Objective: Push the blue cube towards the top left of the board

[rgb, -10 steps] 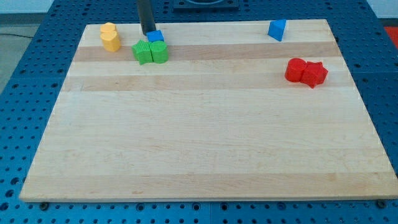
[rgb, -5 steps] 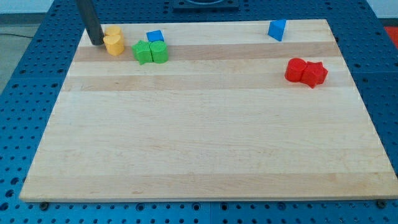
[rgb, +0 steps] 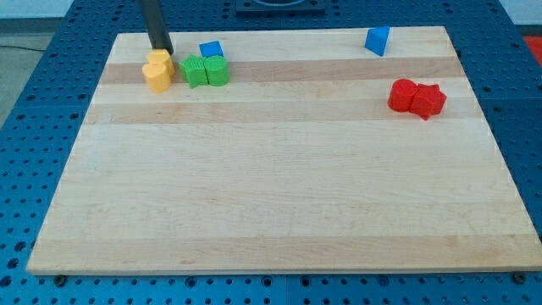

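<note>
The blue cube sits near the board's top edge, left of centre, just above two green blocks. My tip is down on the board to the left of the blue cube, apart from it, right at the top of the yellow blocks. The yellow blocks sit close to the left green block. The rod rises out of the view's top.
A second blue block, wedge-like, sits near the top edge at the right. Two red blocks lie together at the right side. The wooden board lies on a blue perforated table.
My tip went from the blue cube to the left of the yellow blocks, then back right to their top. The yellow blocks shifted down and right, toward the green blocks. The blue cube stayed put.
</note>
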Controlling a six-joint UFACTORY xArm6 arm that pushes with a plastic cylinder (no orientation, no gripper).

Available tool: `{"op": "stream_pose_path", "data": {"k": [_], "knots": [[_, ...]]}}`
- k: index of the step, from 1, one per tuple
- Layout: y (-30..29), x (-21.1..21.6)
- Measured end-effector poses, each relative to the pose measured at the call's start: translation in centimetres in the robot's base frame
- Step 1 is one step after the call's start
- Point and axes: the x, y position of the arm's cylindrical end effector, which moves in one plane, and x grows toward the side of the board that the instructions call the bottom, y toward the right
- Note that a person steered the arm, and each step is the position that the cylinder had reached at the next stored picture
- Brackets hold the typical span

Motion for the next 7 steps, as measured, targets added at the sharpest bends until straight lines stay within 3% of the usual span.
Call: {"op": "stream_pose_path", "data": {"k": [2,3,4,5,7], "knots": [[-4.4,-4.7],[-2.9,-3.7],[-2.3,2.6],[4.0,5.1],[8.5,2.8]]}}
